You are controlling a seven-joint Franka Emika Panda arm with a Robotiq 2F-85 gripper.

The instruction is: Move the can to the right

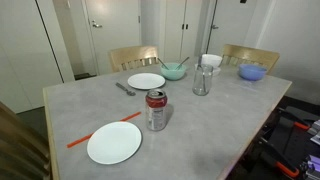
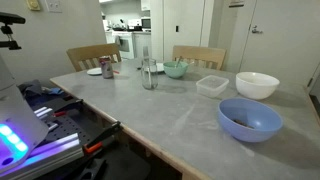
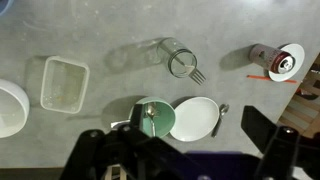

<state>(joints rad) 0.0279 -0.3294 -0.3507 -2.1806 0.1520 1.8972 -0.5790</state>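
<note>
Can (image 1: 156,109) is standing upright on the bench (image 1: 230,120), just beside the front plate (image 1: 114,143). An orange stick (image 1: 95,136) pokes out from by that plate toward the can. Behind the can there's a second plate (image 1: 146,81) with a teal bowl (image 1: 174,72) right next to it. A glass (image 1: 202,80) stands off to the side, well apart from the can, and a blue bowl (image 1: 252,72) sits at the far corner. In both exterior views nothing is touching the can.

The gripper (image 3: 182,152) only shows up in the wrist view, looking straight down at the bench from up high. Its fingers are spread wide and there's nothing between them. From there the can is way up in the top right corner by the front plate. The teal bowl and second plate are pretty much under the gripper, with a clear tub (image 3: 64,83) off to one side.
</note>
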